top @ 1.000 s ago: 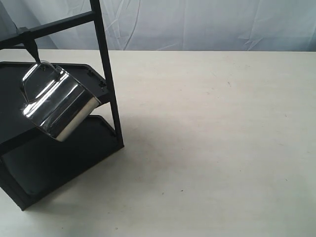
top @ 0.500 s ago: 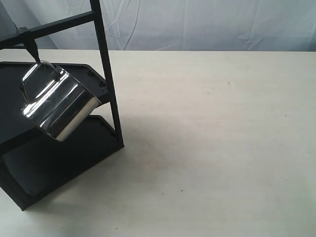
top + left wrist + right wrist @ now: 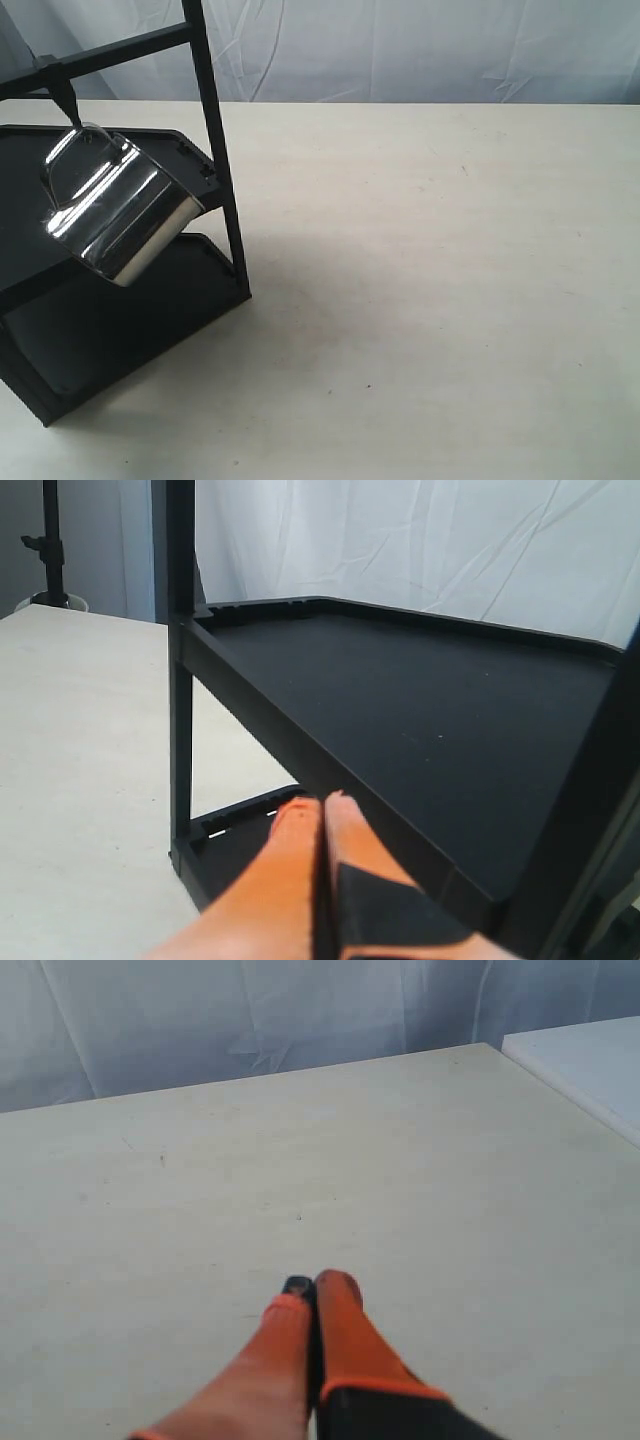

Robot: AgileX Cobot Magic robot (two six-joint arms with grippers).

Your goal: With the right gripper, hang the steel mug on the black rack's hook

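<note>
Orange-padded end effectors pressed closed, steel mug hanging on the rack.
The right end effector (image 3: pixel 312 1290) is closed on nothing, well above bare pale surface (image 3: pixel 430 300); the left end effector (image 3: pixel 322 805) is closed beside the black rack (image 3: pixel 215 150). Farther off, the steel mug (image 3: pixel 120 215) hangs tilted by its handle from the hook (image 3: pixel 68 108), away from both.

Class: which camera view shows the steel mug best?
The exterior view. There the steel mug hangs tilted by its handle from the hook of the black rack. The left wrist view shows only rack trays; the right wrist view shows only bare table.
</note>
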